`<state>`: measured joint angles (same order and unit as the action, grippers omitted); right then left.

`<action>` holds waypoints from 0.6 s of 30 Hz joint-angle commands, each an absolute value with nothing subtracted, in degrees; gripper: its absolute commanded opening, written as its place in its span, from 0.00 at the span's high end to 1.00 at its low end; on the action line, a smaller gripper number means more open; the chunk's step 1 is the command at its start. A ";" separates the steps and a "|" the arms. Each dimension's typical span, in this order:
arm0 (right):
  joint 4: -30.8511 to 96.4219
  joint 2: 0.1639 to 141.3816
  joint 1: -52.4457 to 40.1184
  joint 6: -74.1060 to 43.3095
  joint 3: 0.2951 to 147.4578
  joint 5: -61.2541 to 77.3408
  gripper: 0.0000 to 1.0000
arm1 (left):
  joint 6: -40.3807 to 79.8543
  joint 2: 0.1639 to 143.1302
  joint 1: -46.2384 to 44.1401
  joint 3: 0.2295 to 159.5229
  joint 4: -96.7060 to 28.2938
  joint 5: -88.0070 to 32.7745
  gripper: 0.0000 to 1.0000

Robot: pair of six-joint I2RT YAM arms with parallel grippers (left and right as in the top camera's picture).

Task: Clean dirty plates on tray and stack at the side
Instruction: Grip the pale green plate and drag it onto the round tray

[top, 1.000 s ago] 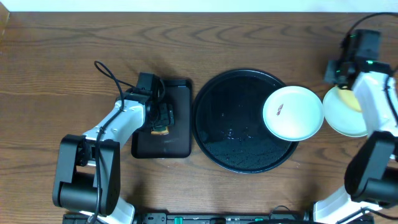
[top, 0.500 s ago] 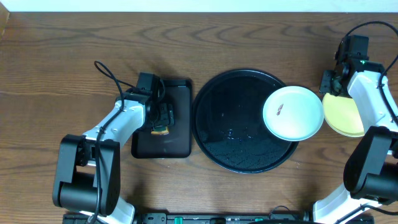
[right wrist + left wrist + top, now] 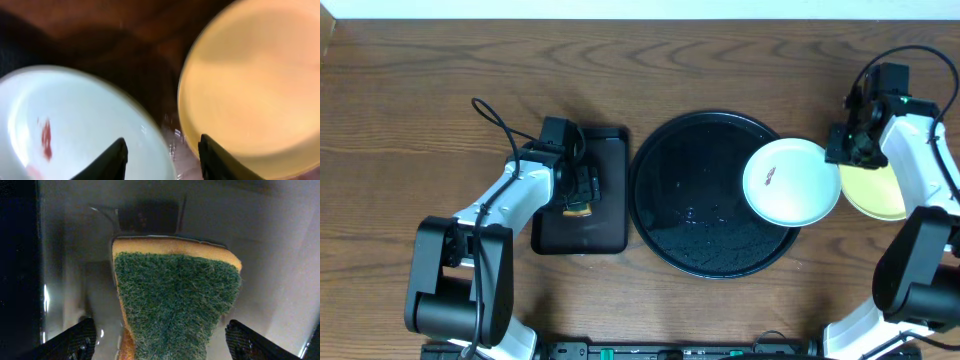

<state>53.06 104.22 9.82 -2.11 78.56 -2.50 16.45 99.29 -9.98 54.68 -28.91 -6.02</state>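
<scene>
A pale mint-green dirty plate (image 3: pixel 791 181) with a small brown smear lies on the right rim of the round black tray (image 3: pixel 690 200). In the right wrist view this mint plate (image 3: pixel 75 125) fills the left and a pale yellow plate (image 3: pixel 255 95) the right. The yellow plate (image 3: pixel 875 192) rests on another pale plate just right of the tray. My right gripper (image 3: pixel 847 146) hovers open over the gap between both plates (image 3: pixel 162 160), holding nothing. My left gripper (image 3: pixel 582 190) stands wide open around a green-and-yellow sponge (image 3: pixel 175 305), its fingertips (image 3: pixel 75 341) apart from it.
The sponge (image 3: pixel 578 208) lies in a small rectangular black tray (image 3: pixel 605 225) left of the round tray. Bare wet wood (image 3: pixel 170 120) shows between the two plates. Wooden table surrounds everything; both arm bases sit at the near edge.
The right gripper has opened, let go of the yellow plate and moved left toward the mint plate. The left arm and sponge have not moved.
</scene>
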 commanded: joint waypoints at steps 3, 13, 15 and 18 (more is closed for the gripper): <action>59.70 101.65 8.69 -6.68 77.93 -2.98 0.62 | 16.12 100.22 -10.09 54.33 -29.02 -5.50 0.16; 52.93 101.65 8.64 -7.29 68.93 -3.14 0.65 | 16.12 100.22 -10.09 54.33 -29.02 -5.50 0.16; 52.27 101.65 8.62 -7.29 68.62 -3.11 0.71 | 16.12 100.22 -10.09 54.33 -29.02 -5.50 0.16; 52.01 101.56 8.62 -7.27 68.69 -2.96 0.92 | 16.12 100.22 -10.09 54.33 -29.02 -5.52 0.16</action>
<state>52.42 102.69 9.82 -6.85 68.71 -2.63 16.45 99.29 -9.98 54.68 -28.91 -6.02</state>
